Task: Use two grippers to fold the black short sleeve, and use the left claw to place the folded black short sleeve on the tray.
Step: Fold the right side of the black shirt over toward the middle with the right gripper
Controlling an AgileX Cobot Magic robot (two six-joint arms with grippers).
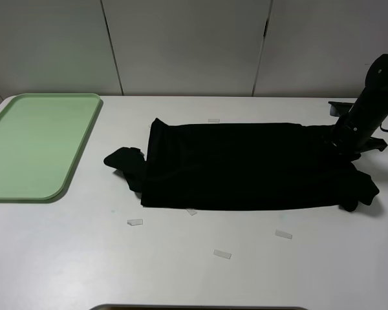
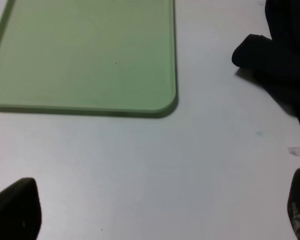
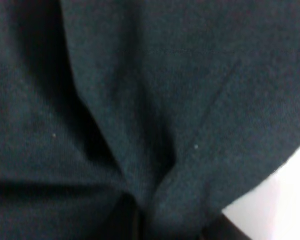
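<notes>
The black short sleeve lies folded into a long band across the middle of the table, one sleeve sticking out at its left end. The green tray sits at the far left. My right gripper is down on the shirt's right end. In the right wrist view, black cloth fills the frame and its creases run together where the jaws meet, so it looks pinched. My left gripper is open and empty over bare table near the tray's corner. The left arm is out of the exterior view.
Several small clear tape pieces lie on the white table, for example in front of the shirt. White wall panels stand behind the table. The shirt's sleeve end also shows in the left wrist view.
</notes>
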